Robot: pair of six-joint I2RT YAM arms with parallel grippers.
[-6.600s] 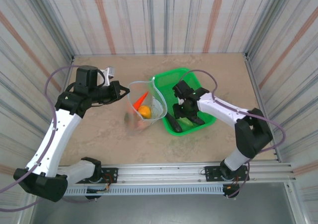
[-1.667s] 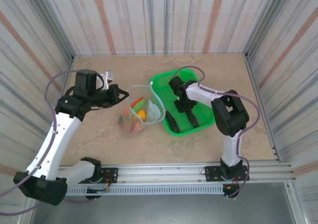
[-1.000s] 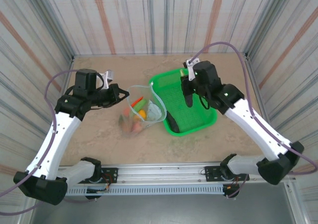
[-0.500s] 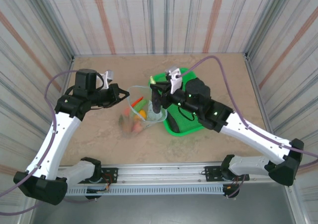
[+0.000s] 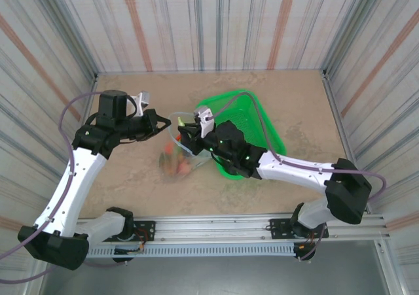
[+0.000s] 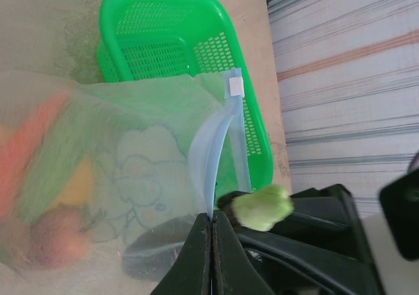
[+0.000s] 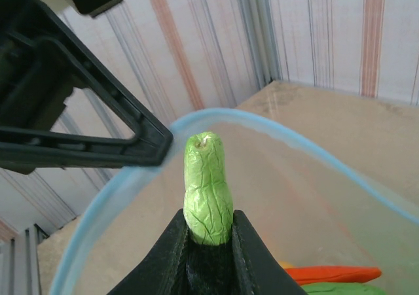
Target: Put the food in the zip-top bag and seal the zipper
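Food already lies in the bottom of the zip-top bag: a carrot, something green beside it, and red and yellow pieces seen blurred through the plastic. The bag stands on the table, just left of the green basket, with its mouth held up and open. The light-blue zipper curves round that mouth.

What has changed is on the right side. A second ago the right arm was above the basket; it has since swung across, and the right gripper now sits at the bag's mouth. Its jaws are clamped narrowly on a dark long piece with a green end, which points over the zipper's rim, not yet down inside.

The left gripper has not moved. It is fully closed, pinching the zipper strip at the far-left side of the mouth, which keeps the bag open.

By the look of it the task is late in the filling stage: this piece wants lowering and releasing inside. The right arm hides the basket's near part, so whether more remains there cannot be told. Sealing is not yet begun.
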